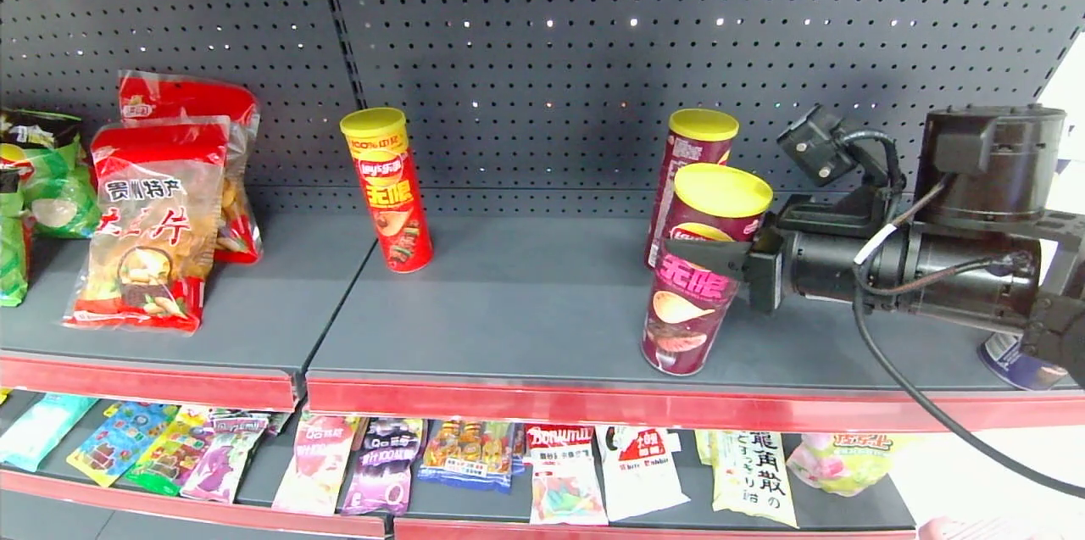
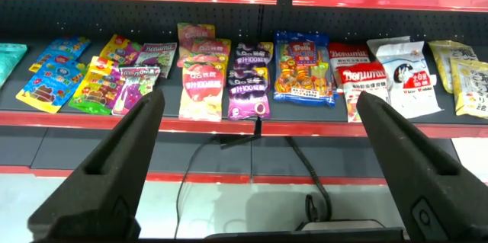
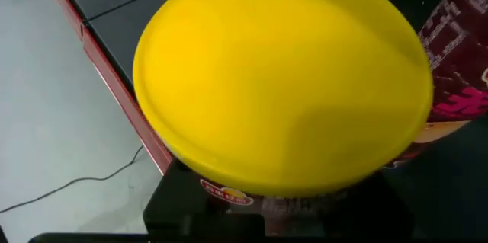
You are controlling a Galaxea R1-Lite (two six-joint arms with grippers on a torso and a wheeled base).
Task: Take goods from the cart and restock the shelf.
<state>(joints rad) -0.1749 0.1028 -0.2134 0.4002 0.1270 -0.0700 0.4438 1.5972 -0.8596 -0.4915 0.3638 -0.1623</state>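
- Yellow lid of the maroon can, seen from above in the right wrist view; the can is the task's thing and stands at the front of the upper shelf, close to its red lip.
- Right gripper: closed around the can's middle from the robot's right side, with one dark finger lying across the label.
- Key relation: the can's long axis is near upright, with the top leaning slightly toward the arm. Its base is at or just above the shelf board; contact cannot be told. Judged from this, the coming move is a short settle and release, not a carry.
- Second maroon can: just behind the held one, touching or nearly so, and so the likeliest thing to be knocked.
- Red can: upright and well apart to the left.
- Snack bags: at the far left of the shelf.
- Left gripper: spread wide and holding nothing, low before the packets on the lower shelf; the right arm is the nearer one.
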